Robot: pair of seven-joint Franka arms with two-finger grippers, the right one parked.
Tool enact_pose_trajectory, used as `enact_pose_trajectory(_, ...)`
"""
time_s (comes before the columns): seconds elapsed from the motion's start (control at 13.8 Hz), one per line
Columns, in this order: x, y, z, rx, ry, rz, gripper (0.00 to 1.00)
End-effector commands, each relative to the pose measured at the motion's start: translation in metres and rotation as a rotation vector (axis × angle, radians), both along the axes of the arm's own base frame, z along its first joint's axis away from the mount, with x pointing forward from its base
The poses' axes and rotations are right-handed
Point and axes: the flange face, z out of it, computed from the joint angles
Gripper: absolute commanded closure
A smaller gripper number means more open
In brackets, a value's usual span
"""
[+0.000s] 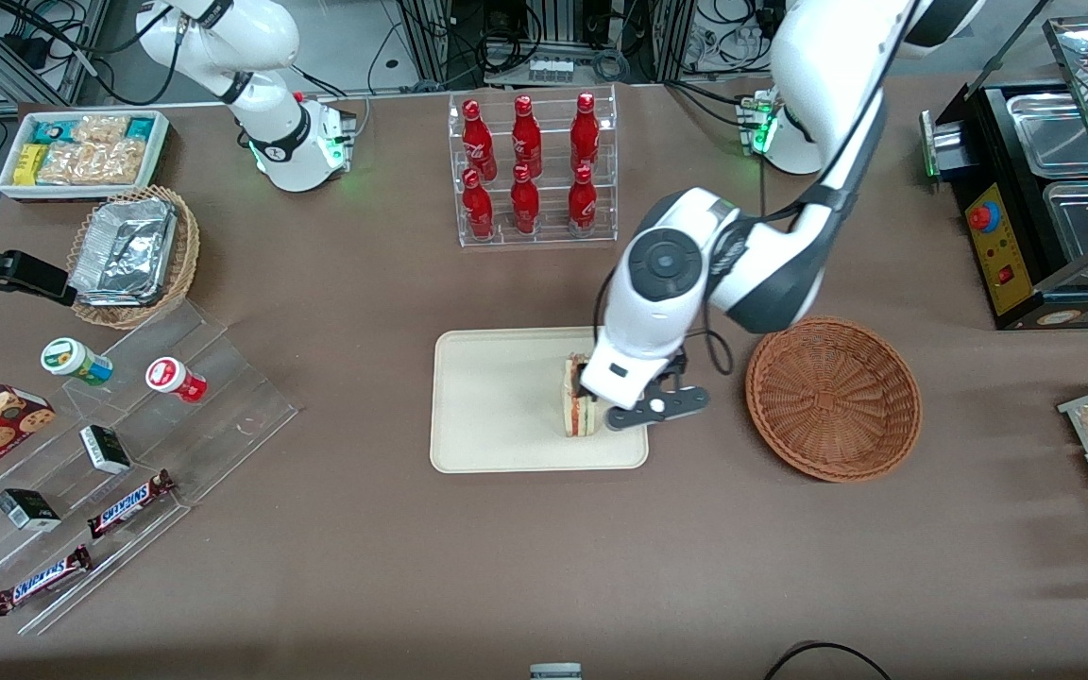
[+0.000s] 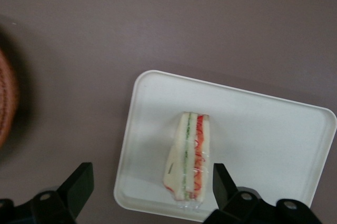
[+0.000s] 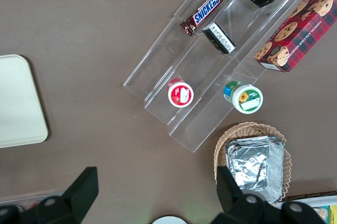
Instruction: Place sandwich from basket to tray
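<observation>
The sandwich stands on its edge on the cream tray, at the tray's end nearest the basket. Its red and green filling layers show clearly in the left wrist view. My left gripper hangs well above it, open. The fingers are spread wide and the sandwich lies well below them, on the tray. The tray's pale surface shows under the sandwich. The reddish-brown wicker basket sits empty beside the tray, toward the working arm's end; its rim shows in the wrist view.
A clear rack of red bottles stands farther from the front camera than the tray. Clear tiered shelves with snacks and a tan basket of foil containers lie toward the parked arm's end. A black food warmer stands at the working arm's end.
</observation>
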Motion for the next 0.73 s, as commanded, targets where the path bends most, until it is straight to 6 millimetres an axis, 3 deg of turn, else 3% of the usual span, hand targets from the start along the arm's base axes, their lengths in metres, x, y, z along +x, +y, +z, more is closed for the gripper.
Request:
enact_pose_trajectory(0.0,0.003,0.044,0.029,0.045,0.055,-0.121,0.00)
enact_pose_trajectory(0.15,0.005,0.076,0.053,0.064,0.087,-0.225,0.00)
enact_pose_trajectory(0.29,0.022,0.135,0.068,0.060,0.112,-0.153,0.00)
enact_pose_trajectory(0.44,0.025,0.170,0.085,0.035,0.135,-0.147,0.00)
enact_pose_trajectory(0.51,0.027,0.199,0.095,0.033,0.153,-0.156,0.00)
enact_pose_trajectory(0.65,0.022,0.238,0.118,0.023,0.176,-0.202,0.00)
